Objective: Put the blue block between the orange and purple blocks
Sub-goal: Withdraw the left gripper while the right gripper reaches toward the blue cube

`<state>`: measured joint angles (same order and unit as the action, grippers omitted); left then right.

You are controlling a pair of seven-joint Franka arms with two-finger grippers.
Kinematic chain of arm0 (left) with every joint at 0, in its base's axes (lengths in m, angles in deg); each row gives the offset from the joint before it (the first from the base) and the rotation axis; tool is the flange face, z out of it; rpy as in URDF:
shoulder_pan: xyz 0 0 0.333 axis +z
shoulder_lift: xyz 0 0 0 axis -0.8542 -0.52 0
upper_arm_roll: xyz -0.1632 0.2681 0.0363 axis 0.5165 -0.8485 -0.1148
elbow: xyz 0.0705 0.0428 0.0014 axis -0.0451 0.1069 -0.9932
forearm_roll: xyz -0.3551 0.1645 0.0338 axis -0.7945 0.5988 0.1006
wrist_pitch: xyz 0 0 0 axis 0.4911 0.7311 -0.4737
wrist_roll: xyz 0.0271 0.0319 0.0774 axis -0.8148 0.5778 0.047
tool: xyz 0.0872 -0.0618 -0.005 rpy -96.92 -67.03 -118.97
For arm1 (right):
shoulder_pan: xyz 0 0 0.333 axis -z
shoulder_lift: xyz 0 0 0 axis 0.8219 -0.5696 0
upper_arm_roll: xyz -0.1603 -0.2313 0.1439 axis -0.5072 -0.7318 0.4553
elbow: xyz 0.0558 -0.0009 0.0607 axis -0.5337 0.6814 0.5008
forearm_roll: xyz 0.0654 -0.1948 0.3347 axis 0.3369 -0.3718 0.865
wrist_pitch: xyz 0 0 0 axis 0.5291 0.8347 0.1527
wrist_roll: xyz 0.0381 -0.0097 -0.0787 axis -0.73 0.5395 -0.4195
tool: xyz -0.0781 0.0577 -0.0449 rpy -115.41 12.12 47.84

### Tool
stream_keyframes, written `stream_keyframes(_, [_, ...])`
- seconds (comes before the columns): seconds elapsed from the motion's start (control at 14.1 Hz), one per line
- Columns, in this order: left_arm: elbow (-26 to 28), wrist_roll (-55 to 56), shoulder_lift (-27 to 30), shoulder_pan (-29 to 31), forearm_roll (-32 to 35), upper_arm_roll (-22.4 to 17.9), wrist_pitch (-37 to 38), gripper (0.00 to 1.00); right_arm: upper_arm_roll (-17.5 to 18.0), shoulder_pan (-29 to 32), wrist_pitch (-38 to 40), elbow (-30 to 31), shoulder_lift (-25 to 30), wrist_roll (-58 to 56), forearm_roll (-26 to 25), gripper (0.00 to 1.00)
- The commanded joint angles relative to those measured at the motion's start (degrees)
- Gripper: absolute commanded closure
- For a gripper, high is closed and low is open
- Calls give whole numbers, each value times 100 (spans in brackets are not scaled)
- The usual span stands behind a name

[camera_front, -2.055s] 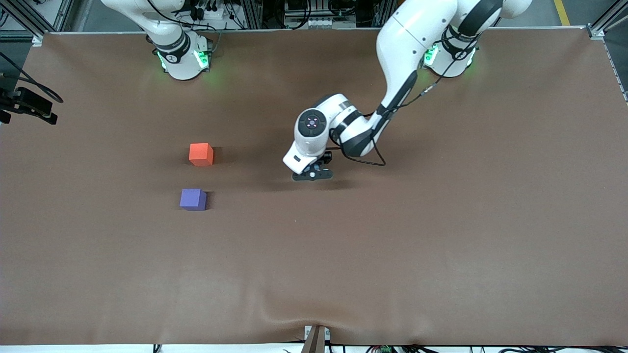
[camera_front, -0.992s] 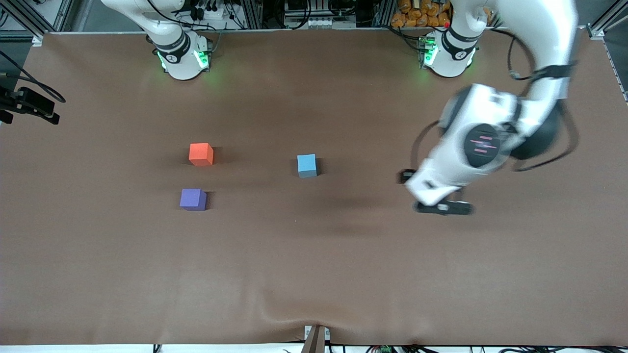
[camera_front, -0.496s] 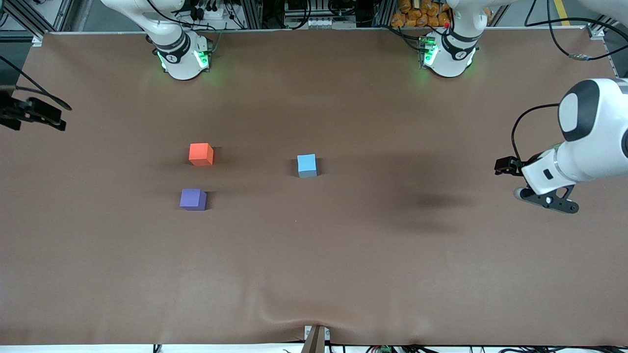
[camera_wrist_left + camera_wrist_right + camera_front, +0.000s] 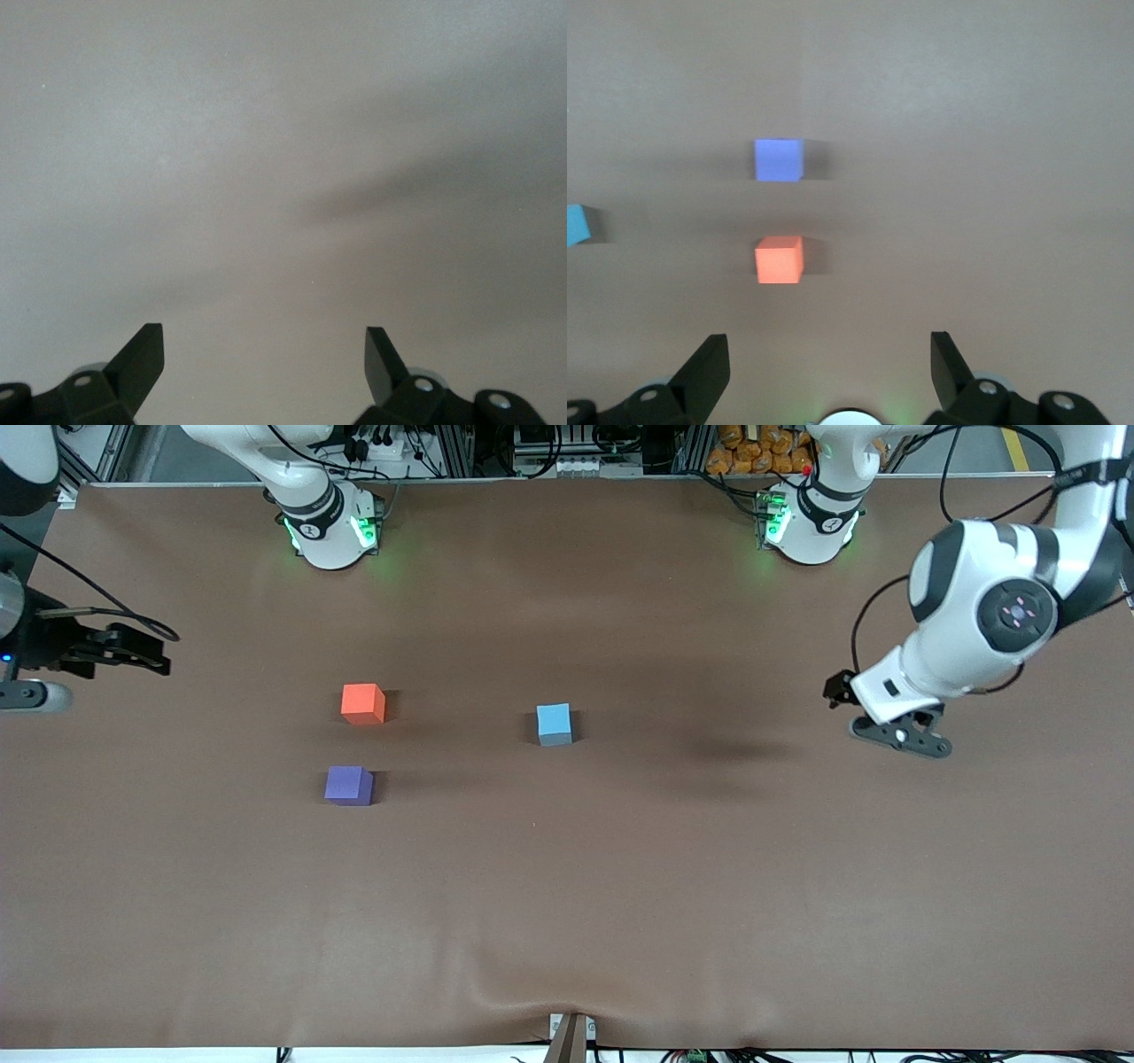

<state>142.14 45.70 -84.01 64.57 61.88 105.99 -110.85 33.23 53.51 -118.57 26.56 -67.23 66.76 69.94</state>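
The blue block (image 4: 554, 723) sits mid-table, well apart from the orange block (image 4: 362, 703) and purple block (image 4: 348, 786) toward the right arm's end. Left claw (image 4: 899, 737), spread wide and empty, hangs over bare table. Right claw (image 4: 829, 372), equally open and empty, looks better placed; nothing blocks the path.

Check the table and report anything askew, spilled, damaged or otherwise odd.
Nothing stands out. The blue block, orange block and purple block sit flat and apart, undamaged. Both hands, left and right, are open and empty above bare table.
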Motion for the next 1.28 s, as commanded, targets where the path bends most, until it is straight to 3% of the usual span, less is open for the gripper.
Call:
stream_keyframes(0.0, [141,43,499,77,92,0,-18,0,-6,-244,52,-32,9,535,81,0])
stream_keyframes(0.35, [-1527,8,394,182,83,-62,1087,0,-6,-744,26,-40,-78,1659,396,0])
stream_keyframes(0.71, [-2398,-28,429,306,21,-114,2090,0,-6,-1447,-210,-32,-350,2548,757,0])
stream_keyframes(0.78, [-2504,-45,429,193,13,-384,2187,0,-6,-1597,-368,-14,-403,2671,818,0])
stream_keyframes(0.99, [-2795,7,420,-860,4,-1343,2715,0,-6,-2054,-921,-5,-745,3303,1003,0])
stream_keyframes(1.2, [-2822,208,420,-1082,-5,-1407,2759,0,-6,-2388,-1266,4,-992,3498,1021,0])
